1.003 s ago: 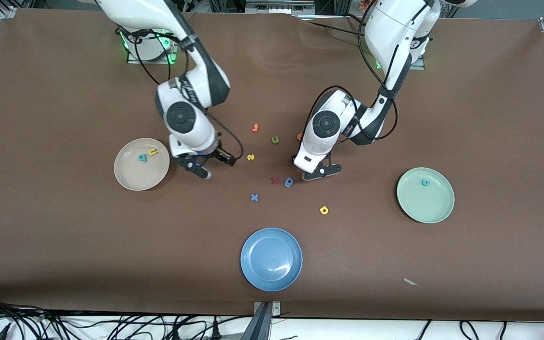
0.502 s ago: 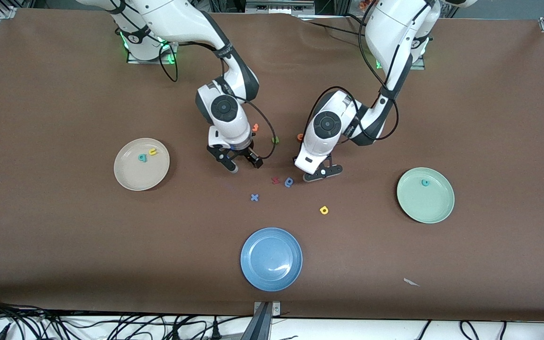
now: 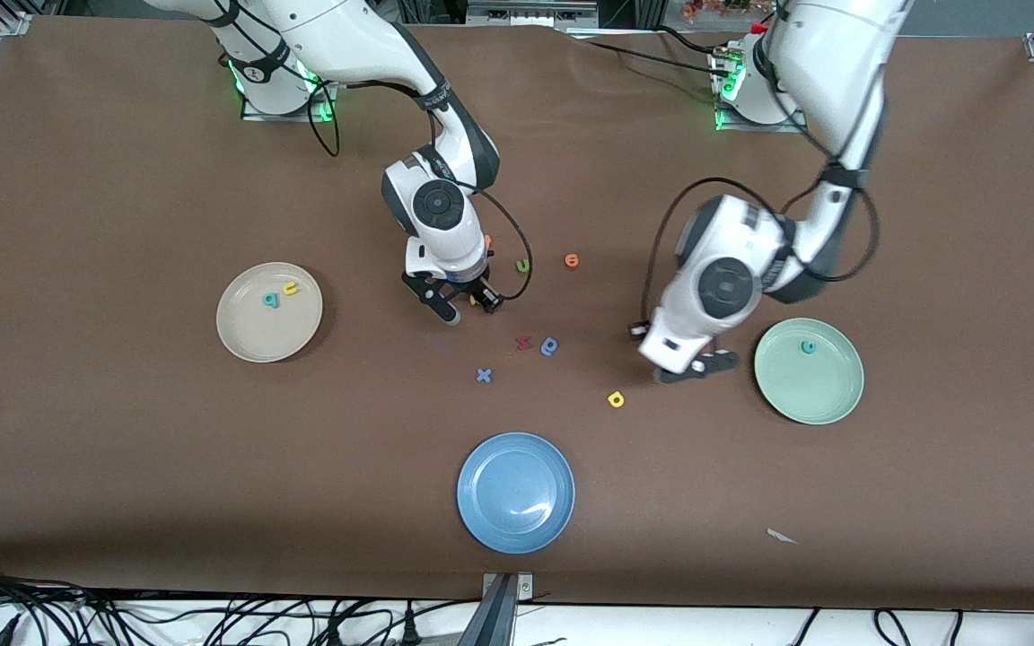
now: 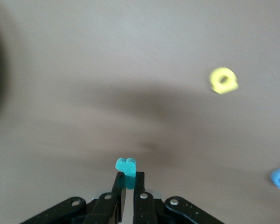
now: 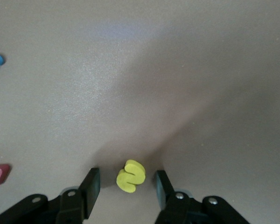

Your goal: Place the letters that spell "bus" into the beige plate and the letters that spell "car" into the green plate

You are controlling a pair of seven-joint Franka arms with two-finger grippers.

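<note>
The beige plate (image 3: 257, 339) holds a teal "b" (image 3: 271, 300) and a yellow "u" (image 3: 290, 288). A teal "c" (image 3: 808, 346) lies in the green plate (image 3: 811, 393). My right gripper (image 3: 463, 305) is down at the table, open, with the yellow "s" (image 5: 130, 176) lying between its fingers and touching neither. My left gripper (image 3: 692, 366) hangs over the table beside the green plate, shut on the thin teal "r" (image 4: 126, 165). The yellow "a" (image 3: 616, 399) lies on the table, nearer the front camera than that gripper.
A green "u" (image 3: 523, 266) and orange letters (image 3: 572, 260) lie by the right gripper. A red letter (image 3: 523, 342), a blue round letter (image 3: 549, 345) and a blue "x" (image 3: 483, 375) sit mid-table. A blue plate (image 3: 515, 492) stands near the front edge.
My right gripper moved from beside the beige plate to the yellow "s" and its fingers narrowed around it. My left gripper carried the teal "r" from the middle letters toward the green plate.
</note>
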